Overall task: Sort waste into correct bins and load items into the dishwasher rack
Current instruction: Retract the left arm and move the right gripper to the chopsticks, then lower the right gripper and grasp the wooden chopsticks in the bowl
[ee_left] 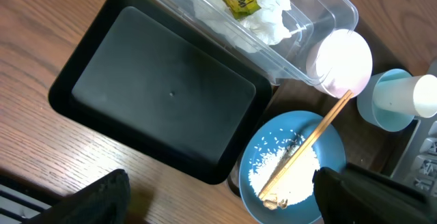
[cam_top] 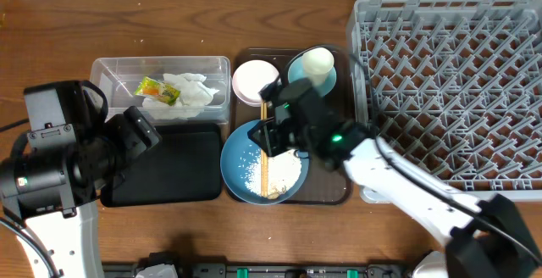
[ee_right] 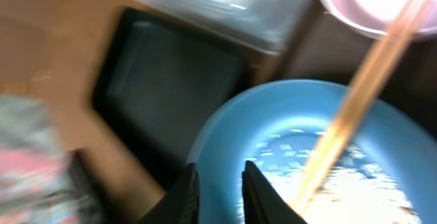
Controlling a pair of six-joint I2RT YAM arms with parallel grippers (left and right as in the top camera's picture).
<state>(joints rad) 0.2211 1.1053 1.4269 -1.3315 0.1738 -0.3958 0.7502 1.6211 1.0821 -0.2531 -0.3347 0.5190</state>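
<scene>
The dark-blue dish (cam_top: 241, 164) lies on the brown tray with rice grains (cam_top: 284, 175) and the chopsticks (cam_top: 264, 172) in it. My right gripper (ee_right: 222, 190) is part open above the left part of that dish (ee_right: 273, 115), by the chopsticks. Behind it stand the white bowl (cam_top: 252, 81) and the light-blue bowl (cam_top: 298, 76) with the white cup (cam_top: 318, 62) in it. The napkin (cam_top: 193, 90) and wrapper (cam_top: 157, 90) lie in the clear tub (cam_top: 114, 70). My left gripper (ee_left: 232, 207) hangs open and holds nothing, near the black tray (ee_left: 164, 94).
The grey dishwasher rack (cam_top: 457, 83) fills the right side, right next to the brown tray (cam_top: 339, 189). The black tray (cam_top: 178, 168) sits between the tub and the table's front edge. My left arm's bulk covers the table's left part.
</scene>
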